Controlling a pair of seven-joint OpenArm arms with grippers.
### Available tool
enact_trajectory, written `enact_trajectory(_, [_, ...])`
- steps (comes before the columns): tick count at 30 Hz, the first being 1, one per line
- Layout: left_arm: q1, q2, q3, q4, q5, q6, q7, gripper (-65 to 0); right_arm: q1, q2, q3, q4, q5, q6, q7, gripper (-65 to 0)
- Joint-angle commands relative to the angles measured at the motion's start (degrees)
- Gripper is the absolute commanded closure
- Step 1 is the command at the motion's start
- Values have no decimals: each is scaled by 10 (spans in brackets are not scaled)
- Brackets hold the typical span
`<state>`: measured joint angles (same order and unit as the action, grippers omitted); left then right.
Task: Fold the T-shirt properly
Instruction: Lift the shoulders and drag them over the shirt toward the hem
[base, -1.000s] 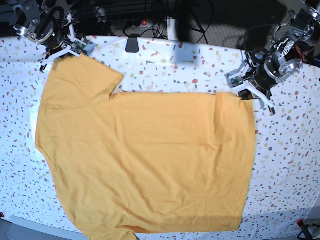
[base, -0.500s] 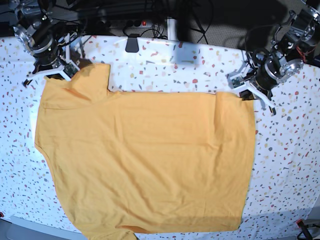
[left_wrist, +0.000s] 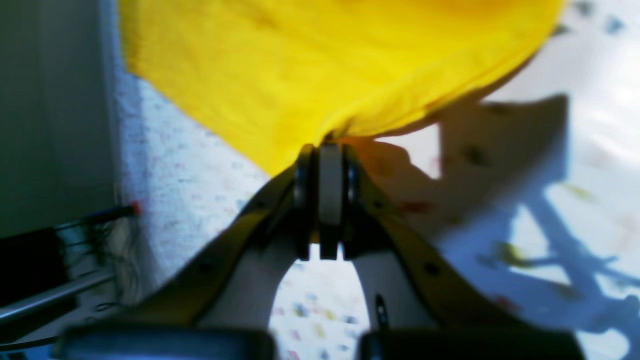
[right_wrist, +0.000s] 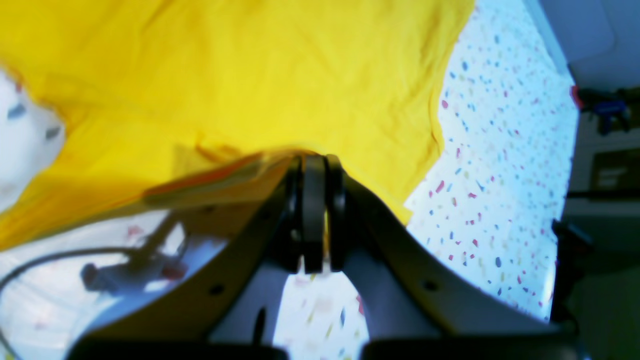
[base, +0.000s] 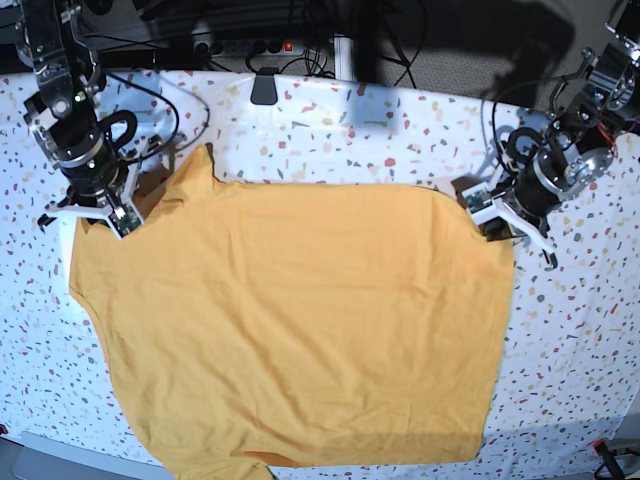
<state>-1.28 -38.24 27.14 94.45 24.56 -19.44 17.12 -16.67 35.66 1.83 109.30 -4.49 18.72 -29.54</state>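
Currently: T-shirt (base: 300, 320) flat on terrazzo counter (base: 570, 330); left end effector (base: 497, 217) and right end effector (base: 98, 212) each pinching 1 far corner. Step: first fold. Next: carry both corners evenly toward near hem.

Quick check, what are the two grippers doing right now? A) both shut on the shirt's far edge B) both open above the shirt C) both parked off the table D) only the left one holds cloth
A: the left gripper and the right gripper each have jaws closed with the yellow T-shirt pinched at the tips, seen in both wrist views.
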Motion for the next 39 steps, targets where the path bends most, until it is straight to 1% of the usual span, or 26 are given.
enact_trajectory(1, [-17, -7, -4, 8, -2, 10, -5, 0, 22, 3, 5, -3, -6, -7, 12, 0])
enact_trajectory(4, [-41, -6, -4, 8, -39, 11, -5, 0, 69, -11, 5, -40, 18, -7, 13, 0])
enact_trajectory(7, [-61, -7, -4, 7, -56, 18, 0, 0, 112, -22, 4, -78, 49, 2, 18, 0])
enact_trajectory(8, [-64, -7, -4, 7, -56, 29, 0, 0, 126, -27, 4, -92, 52, 9, 19, 0])
enact_trajectory(10, [-71, -5, -4, -3, -56, 62, -1, 0, 153, -37, 4, -120, 52, 15, 21, 0])
enact_trajectory(12, [-84, 6, -4, -32, -57, 77, -1, 0, 180, -42, 3, -149, 52, 21, 26, 0])
enact_trajectory(15, [-110, 36, -4, -101, -69, 77, -19, 0, 223, -47, 3, -190, 52, 24, 30, 0])
enact_trajectory(18, [-145, 72, -4, -175, -71, 77, -64, 0, 271, -53, 3, -228, 69, 24, 30, 0])
enact_trajectory(20, [-170, 95, -4, -213, -71, 77, -82, 0, 307, -63, 3, -256, 72, 29, 30, 0])
enact_trajectory(27, [-267, 163, -4, -323, -71, 77, -82, 0, 437, -99, -4, -381, 71, 57, 34, 0])
enact_trajectory(32, [-327, 203, -4, -438, -71, 78, -82, 0, 516, -108, -38, -467, 70, 58, 38, 0])
enact_trajectory(33, [-337, 209, -4, -459, -71, 80, -82, 0, 530, -110, -49, -484, 62, 58, 40, 0])
enact_trajectory(35, [-352, 219, -4, -492, -71, 100, -83, 0, 558, -114, -70, -519, 48, 57, 42, 0])
enact_trajectory(36, [-356, 222, -4, -502, -71, 119, -85, 0, 571, -116, -82, -536, 47, 57, 43, 0])
enact_trajectory(39, [-360, 222, -4, -510, -71, 159, -95, 0, 606, -127, -106, -588, 40, 57, 48, 0])
